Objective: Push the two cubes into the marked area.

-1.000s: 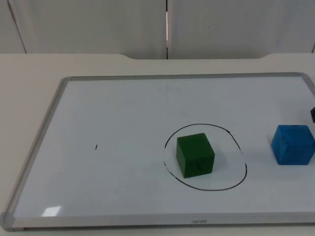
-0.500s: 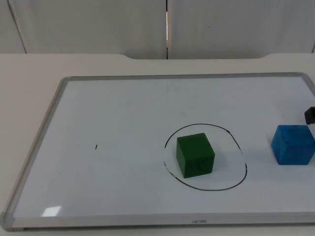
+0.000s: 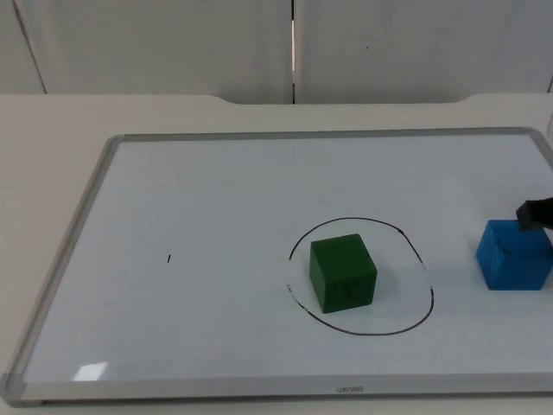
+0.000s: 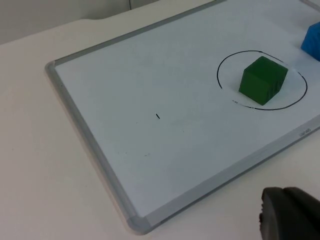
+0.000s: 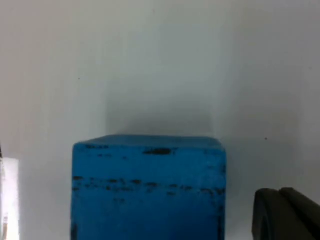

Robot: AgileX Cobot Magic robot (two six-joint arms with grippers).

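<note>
A green cube (image 3: 343, 272) (image 4: 262, 80) sits inside the black circle (image 3: 363, 333) (image 4: 220, 75) drawn on the whiteboard (image 3: 216, 199). Outside the circle, to its right, stands a blue cube (image 3: 515, 253) (image 5: 147, 187) (image 4: 312, 42). The black tip of my right gripper (image 3: 536, 213) (image 5: 287, 215) is at the blue cube's far right corner, close to it or touching. My left gripper (image 4: 290, 216) waits off the whiteboard's near edge, away from both cubes.
The whiteboard's grey frame (image 3: 69, 251) (image 4: 85, 130) borders the working surface. A small black tick mark (image 3: 169, 258) (image 4: 157, 116) lies on the board left of the circle. The white table (image 3: 52, 130) surrounds the board.
My right gripper's tip has come in from the right edge toward the blue cube's far corner. Neither cube has moved.
</note>
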